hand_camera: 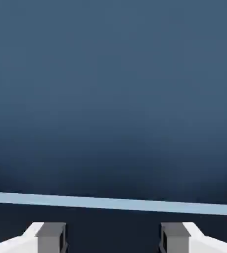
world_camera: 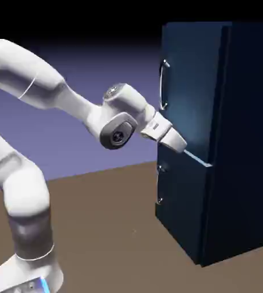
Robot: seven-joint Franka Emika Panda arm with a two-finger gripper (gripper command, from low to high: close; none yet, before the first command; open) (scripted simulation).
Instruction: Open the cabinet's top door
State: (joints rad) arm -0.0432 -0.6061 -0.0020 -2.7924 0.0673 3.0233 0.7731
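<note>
Looking at the cabinet (world_camera: 241, 143) as our landmark: the top door (world_camera: 192, 86) is its upper front panel, above the pale seam (hand_camera: 113, 203); door looks closed. Our gripper (hand_camera: 113, 239) is open, nothing between the fingertips, close to the cabinet's front near the seam. The top door's bar handle (world_camera: 161, 86) runs along the cabinet's front edge at the exterior view's left, above the gripper and apart from it. Open room on the cabinet's handle side, over the brown surface (world_camera: 105, 229).
</note>
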